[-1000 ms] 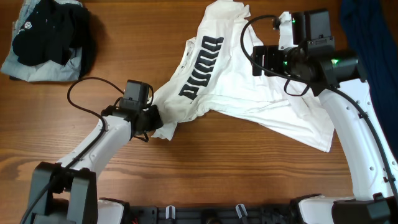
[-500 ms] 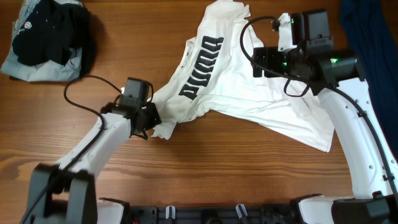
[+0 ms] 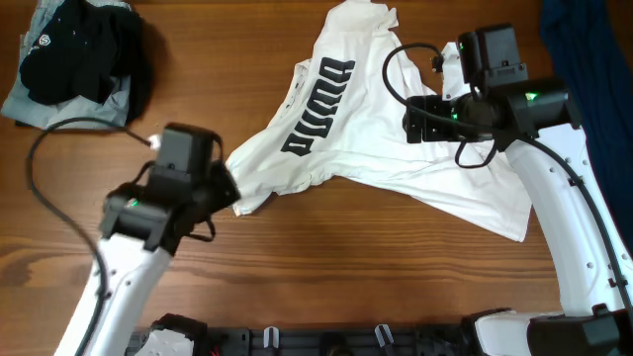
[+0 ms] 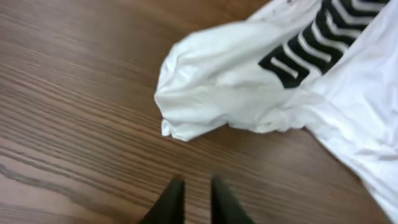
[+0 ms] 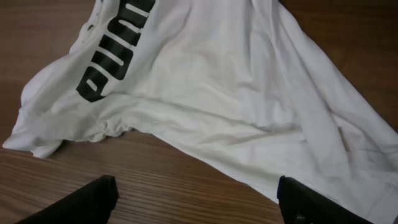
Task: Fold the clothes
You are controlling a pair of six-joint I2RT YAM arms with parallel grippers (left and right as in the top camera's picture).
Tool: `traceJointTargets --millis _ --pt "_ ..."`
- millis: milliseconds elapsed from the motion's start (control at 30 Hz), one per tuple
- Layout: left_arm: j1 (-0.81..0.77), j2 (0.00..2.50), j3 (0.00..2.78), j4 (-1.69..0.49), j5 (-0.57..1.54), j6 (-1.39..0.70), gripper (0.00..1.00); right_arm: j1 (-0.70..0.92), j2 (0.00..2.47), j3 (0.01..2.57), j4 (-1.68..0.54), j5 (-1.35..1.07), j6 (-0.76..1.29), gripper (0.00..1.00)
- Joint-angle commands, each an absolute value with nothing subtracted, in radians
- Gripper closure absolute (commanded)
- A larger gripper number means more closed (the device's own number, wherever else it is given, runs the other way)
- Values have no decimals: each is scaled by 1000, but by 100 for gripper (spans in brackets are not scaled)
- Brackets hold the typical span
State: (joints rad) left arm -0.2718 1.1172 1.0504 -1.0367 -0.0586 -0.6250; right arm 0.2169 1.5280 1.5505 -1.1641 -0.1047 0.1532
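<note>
One tool changed: left tool released T-shirt, nearly closed; right tool still spread wide.

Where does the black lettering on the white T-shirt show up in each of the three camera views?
Overhead: black lettering runs diagonally, upper centre, on the white T-shirt.
Left wrist: lettering at top right.
Right wrist: lettering at upper left.
Shared landmark: the bunched sleeve tip on the wooden table.
</note>
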Motion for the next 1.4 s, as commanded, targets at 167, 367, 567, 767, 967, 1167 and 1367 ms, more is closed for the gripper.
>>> traceJointTargets --millis 167,367,567,767,967,1167,1367 --pt "-432 1520 961 -957 -50 -631 57 216 1541 1545 -1142 -121 155 7" --pt "-434 1701 948 -915 -138 -576 39 216 1541 1545 -1130 -121 130 5" --pt "-433 1711 852 -655 -208 -471 29 216 1541 1545 -1114 -120 107 4" --pt "-404 1711 794 -560 -234 -471 24 216 1541 1545 -1108 -120 105 4" --pt "-387 1707 795 -580 -190 -479 96 216 1541 1545 -1109 -121 108 4" --pt "-333 1582 1237 -1139 -55 -441 96 216 1541 1545 -1165 -128 168 6" --pt "-320 1550 1556 -1324 2 -363 96 215 1541 1544 -1326 -17 234 6"
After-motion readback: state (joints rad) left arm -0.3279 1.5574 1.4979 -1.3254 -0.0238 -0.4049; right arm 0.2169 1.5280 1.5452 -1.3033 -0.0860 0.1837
